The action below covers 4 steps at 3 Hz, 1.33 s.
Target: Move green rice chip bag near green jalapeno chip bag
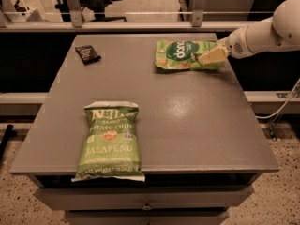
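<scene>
The green rice chip bag (180,54) is a glossy bright green pouch with a dark round logo, lying flat at the far right of the grey table (187,121). The green jalapeno chip bag (110,141) is a larger matte light green bag printed JALAPENO, lying at the front left near the table's front edge. My gripper (207,57) reaches in from the right on a white arm (262,32) and sits over the right end of the rice chip bag, touching or just above it. The two bags lie far apart.
A small dark packet (87,54) lies at the far left of the table. The table's right edge runs just under my arm. Drawers (145,203) show below the front edge. A rail and chair legs stand behind the table.
</scene>
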Each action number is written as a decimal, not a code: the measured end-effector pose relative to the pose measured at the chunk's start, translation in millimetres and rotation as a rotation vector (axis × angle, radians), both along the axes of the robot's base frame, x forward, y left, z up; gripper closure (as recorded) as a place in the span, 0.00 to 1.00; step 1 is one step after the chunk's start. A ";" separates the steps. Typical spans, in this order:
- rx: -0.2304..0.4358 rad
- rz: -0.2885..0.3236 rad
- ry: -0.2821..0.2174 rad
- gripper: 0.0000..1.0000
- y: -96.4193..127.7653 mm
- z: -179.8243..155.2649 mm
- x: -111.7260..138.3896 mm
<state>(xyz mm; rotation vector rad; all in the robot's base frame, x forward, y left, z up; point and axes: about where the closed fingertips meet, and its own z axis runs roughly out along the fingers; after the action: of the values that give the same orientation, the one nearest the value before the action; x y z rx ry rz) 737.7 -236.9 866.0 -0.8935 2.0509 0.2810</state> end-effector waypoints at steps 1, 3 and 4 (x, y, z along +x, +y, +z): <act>0.008 0.023 0.017 0.65 10.1 5.3 -11.3; 0.055 0.052 -0.034 1.00 34.7 45.9 -57.1; 0.095 0.036 -0.079 1.00 56.2 58.7 -89.0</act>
<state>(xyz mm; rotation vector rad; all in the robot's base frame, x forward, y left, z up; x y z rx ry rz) 648.7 -180.7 924.7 -0.8706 1.9339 0.3550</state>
